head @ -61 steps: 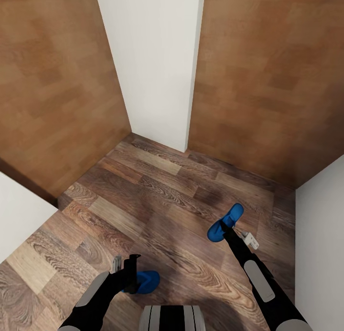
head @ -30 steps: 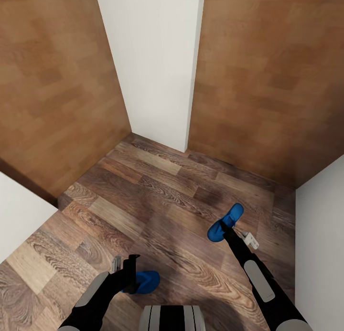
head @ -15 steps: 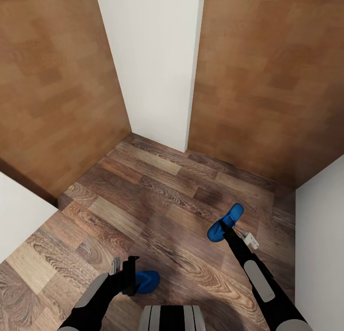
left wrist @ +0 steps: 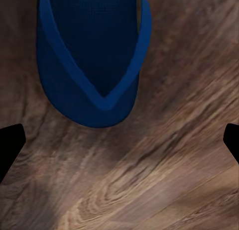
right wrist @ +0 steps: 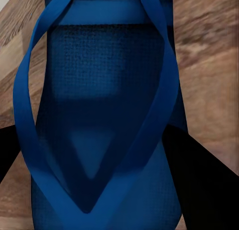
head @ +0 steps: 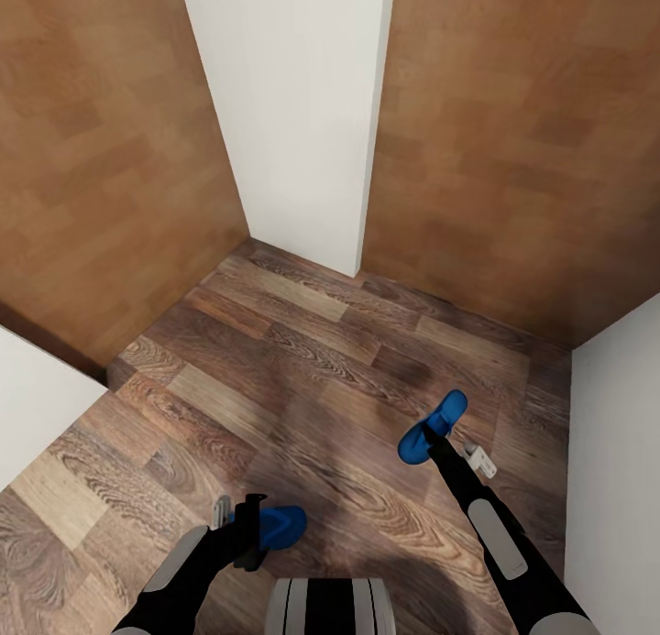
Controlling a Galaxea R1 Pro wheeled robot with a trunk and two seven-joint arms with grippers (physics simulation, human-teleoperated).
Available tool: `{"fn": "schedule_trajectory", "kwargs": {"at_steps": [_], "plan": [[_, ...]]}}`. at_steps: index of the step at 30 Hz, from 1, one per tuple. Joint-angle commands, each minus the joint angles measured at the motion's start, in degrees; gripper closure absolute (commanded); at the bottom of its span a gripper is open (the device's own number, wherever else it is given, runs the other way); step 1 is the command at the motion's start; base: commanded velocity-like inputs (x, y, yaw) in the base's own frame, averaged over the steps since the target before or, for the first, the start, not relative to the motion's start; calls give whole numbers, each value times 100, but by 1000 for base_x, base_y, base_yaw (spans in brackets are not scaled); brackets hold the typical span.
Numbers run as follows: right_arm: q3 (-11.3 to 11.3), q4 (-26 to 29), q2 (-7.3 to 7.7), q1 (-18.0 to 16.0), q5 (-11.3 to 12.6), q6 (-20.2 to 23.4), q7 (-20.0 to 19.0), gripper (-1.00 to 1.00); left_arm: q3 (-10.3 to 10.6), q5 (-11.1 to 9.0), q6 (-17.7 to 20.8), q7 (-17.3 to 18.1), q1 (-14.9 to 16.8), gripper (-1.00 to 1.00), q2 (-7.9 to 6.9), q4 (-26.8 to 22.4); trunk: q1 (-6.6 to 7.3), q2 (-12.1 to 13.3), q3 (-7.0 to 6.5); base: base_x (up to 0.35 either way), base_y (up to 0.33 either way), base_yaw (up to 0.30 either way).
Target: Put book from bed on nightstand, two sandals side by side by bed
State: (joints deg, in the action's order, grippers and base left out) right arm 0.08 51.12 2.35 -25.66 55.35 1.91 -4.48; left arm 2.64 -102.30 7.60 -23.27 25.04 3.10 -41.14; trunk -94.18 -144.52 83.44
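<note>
looking down over both arms, we face a corner of the bedroom: a white wall section [head: 298, 113] stands between two brown wooden doors [head: 110, 149], with the wood-plank floor [head: 302, 369] spreading toward us and more white wall at the near left and far right edges.

our right gripper [head: 429, 443] is closed on a blue sandal [head: 431, 426], held off the floor at the right of the scene; in the right wrist view that sandal [right wrist: 99, 140] sits between the dark fingers [right wrist: 199, 180], straps facing the camera, the fingers pressed against its sides.

our left gripper [head: 249, 532] hangs low at the near left, just beside the second blue sandal [head: 280, 525]. in the left wrist view this second sandal [left wrist: 92, 56] lies flat on the planks, strap side up, beyond the two dark fingertips [left wrist: 10, 145], which stand wide apart at the frame's edges with bare floor between them; the jaws are spread and grip nothing.

the two sandals are well apart, one at each arm. the robot's grey trunk [head: 328, 607] shows at the near edge between the arms.
</note>
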Motion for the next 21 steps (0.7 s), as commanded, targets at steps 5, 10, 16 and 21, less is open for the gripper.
{"fn": "schedule_trajectory", "kwargs": {"at_steps": [5, 10, 16, 21], "plan": [[1, 3, 2, -1, 64, 20, -9, 100, -11, -19, 9, -34, 0, -100, -28, -59, 1, -1, 3, 0, 0, 0], [1, 3, 2, -1, 64, 20, -9, 100, -1, -19, 21, -20, 0, -100, -80, -76, 1, -1, 3, 0, 0, 0], [1, 3, 2, -1, 62, 20, -9, 100, 0, -11, -63, 496, 0, -100, -81, -103, 1, -1, 3, 0, 0, 0], [1, 3, 2, -1, 60, 20, -9, 100, 7, -10, -114, 689, 0, -100, -76, -112, 1, -1, 3, 0, 0, 0]]}}
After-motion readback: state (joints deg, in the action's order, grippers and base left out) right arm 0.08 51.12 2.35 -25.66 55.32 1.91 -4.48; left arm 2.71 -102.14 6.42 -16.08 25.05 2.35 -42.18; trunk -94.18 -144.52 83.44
